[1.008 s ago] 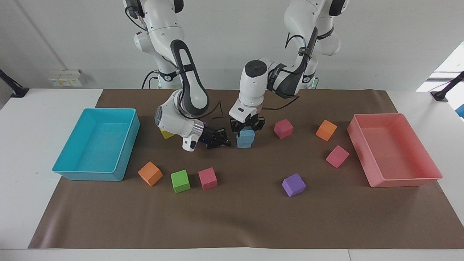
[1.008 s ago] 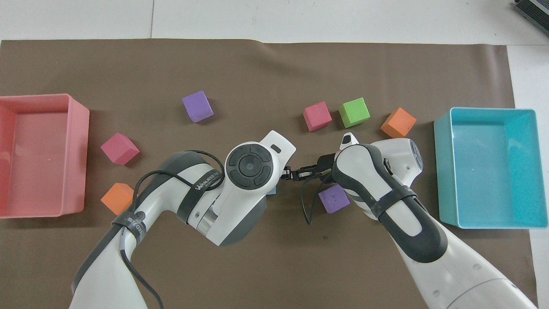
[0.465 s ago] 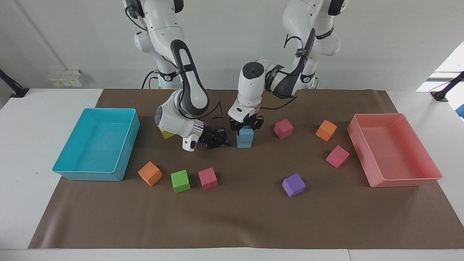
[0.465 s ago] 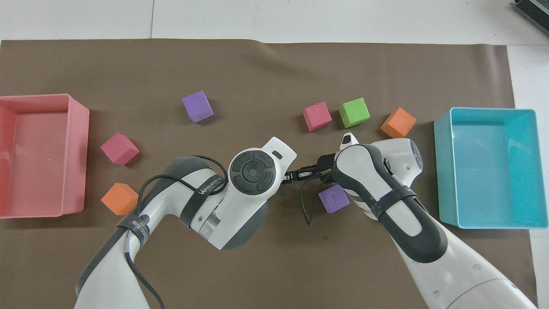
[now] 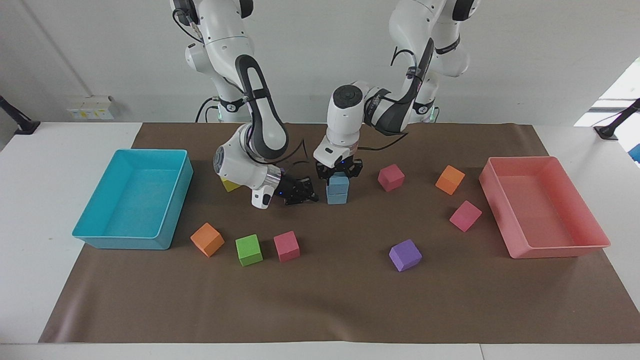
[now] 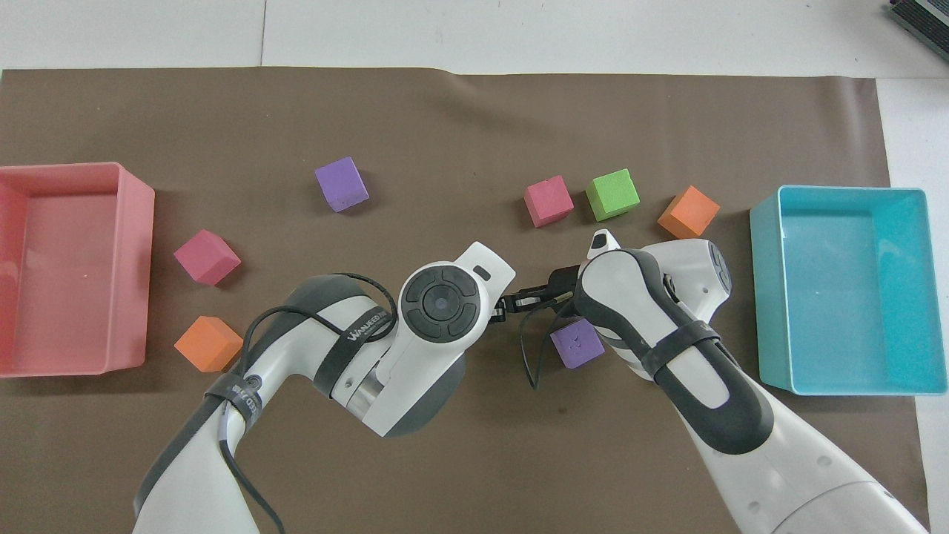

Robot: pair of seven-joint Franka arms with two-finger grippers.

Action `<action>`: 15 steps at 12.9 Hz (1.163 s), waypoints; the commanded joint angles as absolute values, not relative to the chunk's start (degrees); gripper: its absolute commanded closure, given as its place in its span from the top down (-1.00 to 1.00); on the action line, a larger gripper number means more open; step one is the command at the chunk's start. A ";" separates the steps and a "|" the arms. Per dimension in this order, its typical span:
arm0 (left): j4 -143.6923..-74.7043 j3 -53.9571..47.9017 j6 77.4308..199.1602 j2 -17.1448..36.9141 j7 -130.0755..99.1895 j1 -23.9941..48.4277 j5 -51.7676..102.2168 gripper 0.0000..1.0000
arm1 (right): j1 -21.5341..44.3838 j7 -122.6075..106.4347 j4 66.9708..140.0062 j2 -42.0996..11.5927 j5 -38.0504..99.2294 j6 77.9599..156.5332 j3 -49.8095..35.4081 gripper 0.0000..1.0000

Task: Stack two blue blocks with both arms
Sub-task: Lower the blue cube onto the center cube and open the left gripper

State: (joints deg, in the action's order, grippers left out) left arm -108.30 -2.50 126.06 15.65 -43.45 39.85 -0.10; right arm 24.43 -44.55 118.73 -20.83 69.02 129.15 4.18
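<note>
Two light-blue blocks stand one on the other in the middle of the mat in the facing view. The upper blue block rests squarely on the lower blue block. My left gripper points straight down and is shut on the upper block. My right gripper lies low over the mat beside the lower block, toward the right arm's end, shut with nothing in it. In the overhead view the left arm's wrist hides both blocks; only the right gripper shows.
A cyan tray stands at the right arm's end, a pink tray at the left arm's end. Pink, orange, green and purple cubes lie scattered. A yellow cube and a purple cube sit under the right arm.
The left gripper has shifted the upper blue block slightly toward the right arm's end, so it now sits in line with the lower one. The right arm has not moved.
</note>
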 commanded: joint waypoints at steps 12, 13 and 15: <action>-110.48 -1.49 127.44 13.80 -44.03 41.04 -0.62 0.57 | 24.52 -44.65 119.36 -20.65 70.84 130.43 3.87 -1.00; -110.48 -1.49 127.44 13.80 -43.95 41.04 -0.62 0.58 | 24.52 -44.65 119.36 -20.65 70.75 130.43 3.87 -1.00; -110.48 -1.49 127.44 13.80 -43.95 41.04 -0.62 0.58 | 24.52 -44.65 119.36 -20.65 70.75 130.43 3.87 -1.00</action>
State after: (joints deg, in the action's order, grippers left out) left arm -108.32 -2.45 126.29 15.61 -43.45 39.99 -0.10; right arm 24.43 -44.55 118.77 -20.83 69.02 129.15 4.18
